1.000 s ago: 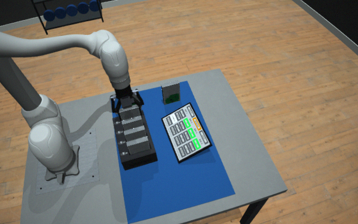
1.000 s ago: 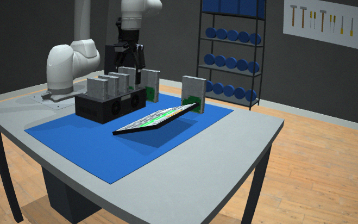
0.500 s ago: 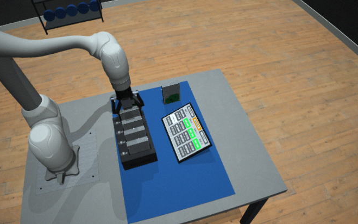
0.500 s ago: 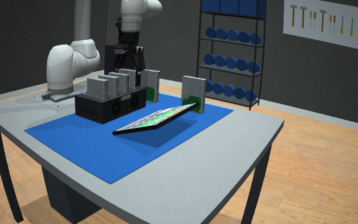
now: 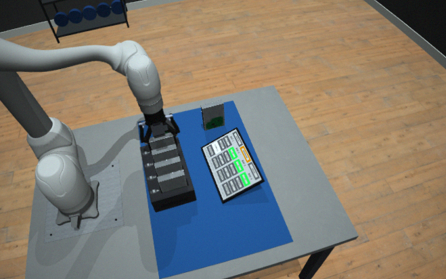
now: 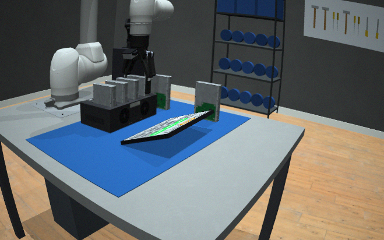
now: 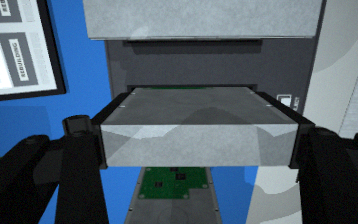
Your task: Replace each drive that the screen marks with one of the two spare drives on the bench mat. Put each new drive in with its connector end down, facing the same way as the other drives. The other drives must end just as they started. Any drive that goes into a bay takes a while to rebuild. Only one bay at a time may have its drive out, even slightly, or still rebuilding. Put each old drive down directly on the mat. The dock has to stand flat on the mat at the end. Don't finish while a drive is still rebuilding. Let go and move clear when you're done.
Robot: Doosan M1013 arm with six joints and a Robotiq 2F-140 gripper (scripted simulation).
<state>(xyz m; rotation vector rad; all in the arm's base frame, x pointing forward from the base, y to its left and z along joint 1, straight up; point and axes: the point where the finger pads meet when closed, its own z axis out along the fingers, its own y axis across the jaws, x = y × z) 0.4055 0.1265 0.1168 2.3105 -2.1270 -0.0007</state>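
Observation:
My gripper (image 5: 161,136) (image 6: 137,83) (image 7: 192,108) is shut on a grey drive (image 5: 163,142) (image 6: 140,87), gripped by its narrow sides. The drive stands upright in the far end bay of the black dock (image 5: 174,203) (image 6: 96,119) (image 7: 180,65); a thin green strip shows at the slot in the wrist view. I cannot tell whether it is fully seated. Three other drives stand in the dock, the nearest neighbour (image 7: 200,20) above in the wrist view. The screen (image 5: 221,166) (image 7: 55,65) lights a white cell, reading OUT, in the end row; the other three rows are green.
Two drives stand upright on the blue mat (image 5: 217,235) (image 6: 97,161): one (image 6: 163,89) (image 7: 175,212) just beyond the dock's far end, one (image 5: 212,114) (image 6: 207,94) behind the tilted screen. Eject buttons (image 7: 284,101) line the dock's arm side.

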